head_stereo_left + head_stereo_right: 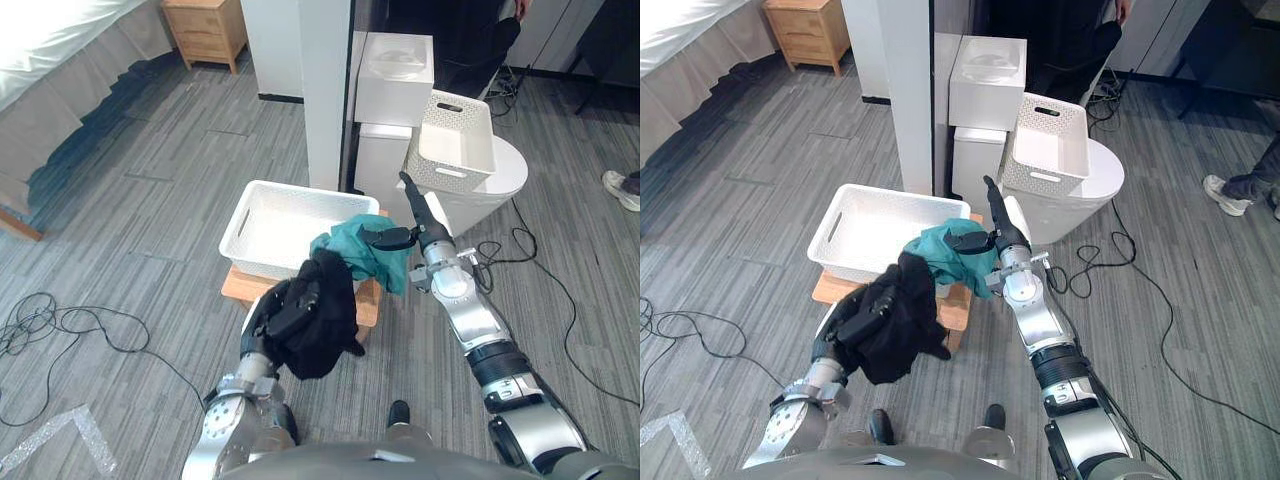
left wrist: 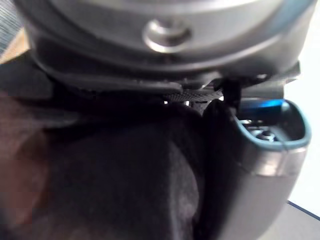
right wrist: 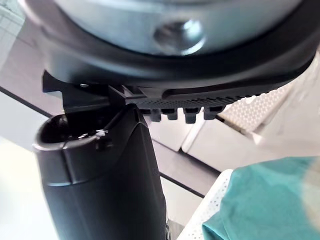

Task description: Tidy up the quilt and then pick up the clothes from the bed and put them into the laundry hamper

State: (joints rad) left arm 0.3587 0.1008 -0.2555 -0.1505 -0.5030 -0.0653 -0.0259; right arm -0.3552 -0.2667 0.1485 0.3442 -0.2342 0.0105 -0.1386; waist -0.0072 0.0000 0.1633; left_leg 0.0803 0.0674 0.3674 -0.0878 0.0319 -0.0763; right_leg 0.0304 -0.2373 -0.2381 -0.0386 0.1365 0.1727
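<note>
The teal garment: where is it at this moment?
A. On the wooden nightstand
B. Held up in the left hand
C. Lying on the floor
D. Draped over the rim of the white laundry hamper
D: the teal garment hangs over the near rim of the white laundry hamper, next to the open right hand, while the left hand grips a black garment.
</note>
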